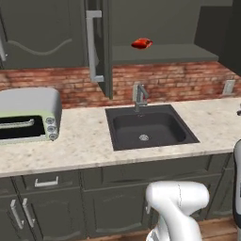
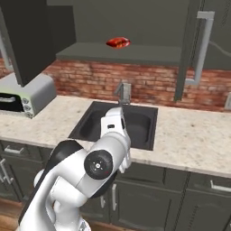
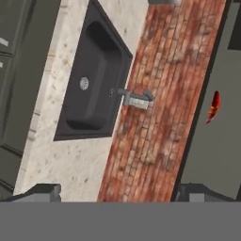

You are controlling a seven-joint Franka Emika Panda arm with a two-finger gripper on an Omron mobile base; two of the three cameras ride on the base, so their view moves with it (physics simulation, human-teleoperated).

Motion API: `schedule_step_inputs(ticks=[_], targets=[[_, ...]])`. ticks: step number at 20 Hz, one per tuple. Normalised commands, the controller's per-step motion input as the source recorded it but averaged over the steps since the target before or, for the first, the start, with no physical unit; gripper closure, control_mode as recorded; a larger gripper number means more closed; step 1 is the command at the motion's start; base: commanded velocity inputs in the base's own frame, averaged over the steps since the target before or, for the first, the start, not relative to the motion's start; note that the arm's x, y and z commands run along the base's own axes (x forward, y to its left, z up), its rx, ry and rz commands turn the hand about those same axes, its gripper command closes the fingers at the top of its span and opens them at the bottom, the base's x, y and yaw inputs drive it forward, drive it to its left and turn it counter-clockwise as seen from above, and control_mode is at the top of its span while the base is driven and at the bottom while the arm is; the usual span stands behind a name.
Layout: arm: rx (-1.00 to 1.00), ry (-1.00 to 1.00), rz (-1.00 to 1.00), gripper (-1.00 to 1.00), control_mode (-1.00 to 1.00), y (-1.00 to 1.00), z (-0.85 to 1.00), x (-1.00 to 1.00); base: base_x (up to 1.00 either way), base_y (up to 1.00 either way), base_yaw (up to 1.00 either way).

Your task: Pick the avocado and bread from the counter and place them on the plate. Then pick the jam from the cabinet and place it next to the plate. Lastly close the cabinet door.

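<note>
Heading for the jam (image 1: 141, 44) at twelve o'clock on the cabinet (image 1: 164, 53) shelf, the gripper (image 3: 115, 192) is hanging released; next it needs raising.

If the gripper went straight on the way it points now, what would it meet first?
Most likely the brick wall behind the faucet, between sink and cabinet shelf; depth is unclear. The gripper is open.
</note>
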Motion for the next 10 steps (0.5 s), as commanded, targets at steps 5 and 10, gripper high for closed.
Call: schedule_step_inputs(ticks=[5,10], targets=[[0.00,0.00,0.00,-1.00,1.00,0.00,0.00,0.00,0.72,0.22,0.00],[0.00,0.00,0.00,-1.00,1.00,0.00,0.00,0.00,0.62,0.16,0.00]])
